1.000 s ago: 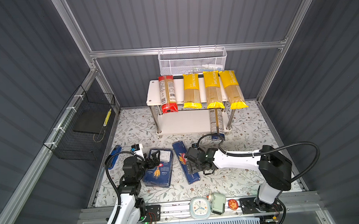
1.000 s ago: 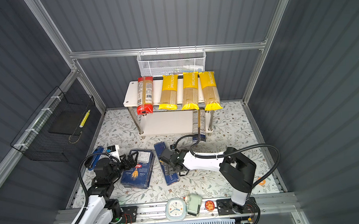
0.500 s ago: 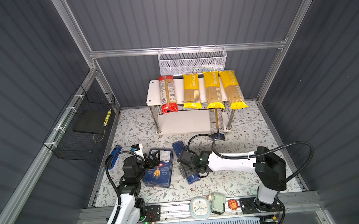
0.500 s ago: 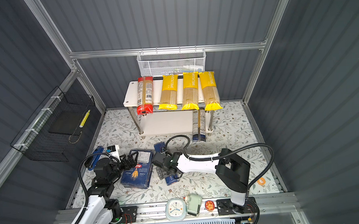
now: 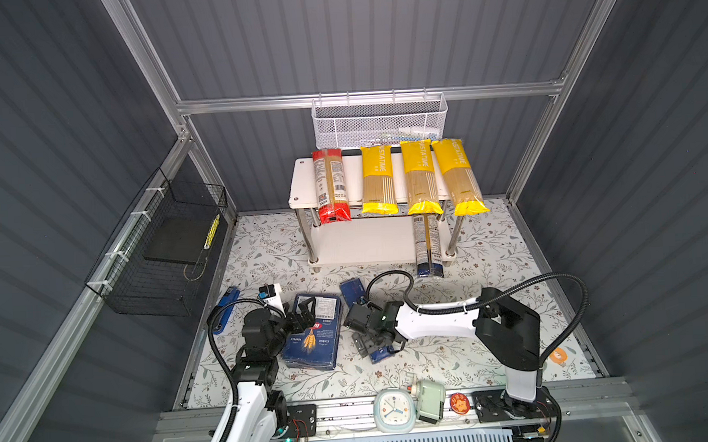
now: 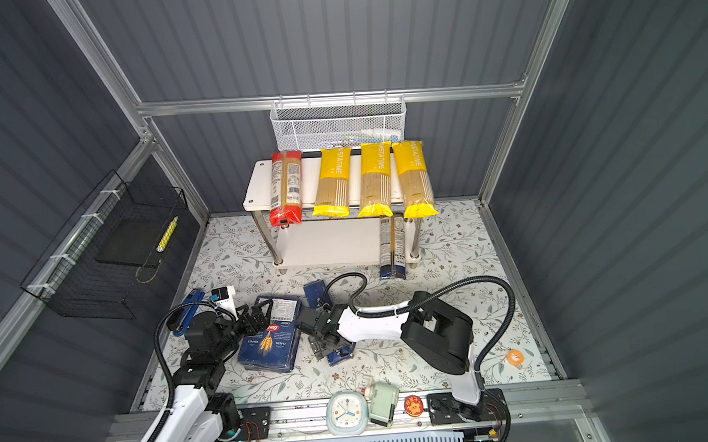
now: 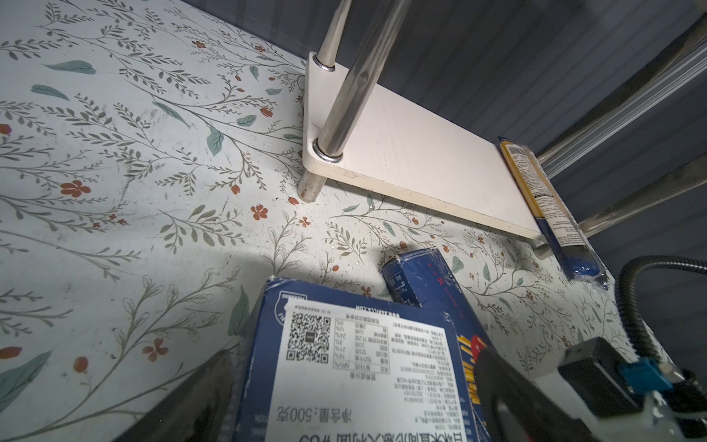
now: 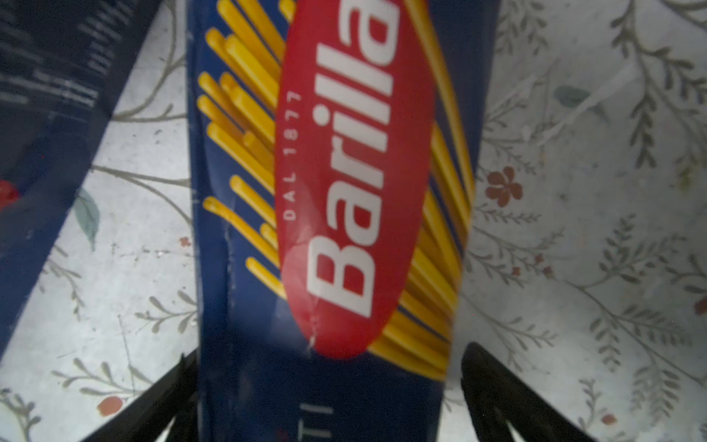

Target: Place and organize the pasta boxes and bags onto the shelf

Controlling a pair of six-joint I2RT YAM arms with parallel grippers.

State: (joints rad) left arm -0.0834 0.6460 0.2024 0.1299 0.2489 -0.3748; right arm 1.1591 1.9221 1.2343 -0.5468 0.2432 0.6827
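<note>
On shelf (image 5: 300,183): five bags (image 5: 377,179), three yellow. Floor (image 5: 492,264): two boxes (image 5: 313,349). Left claw (image 5: 307,312) spread; right claw (image 8: 329,359) spread astride narrow box (image 8: 237,291).

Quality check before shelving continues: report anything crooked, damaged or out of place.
The clear dark-ended bag on the shelf's lower board juts well past the front edge. The rightmost yellow bag on top lies slightly skewed against its neighbours. The narrow Barilla carton shows a crease through its red logo.
</note>
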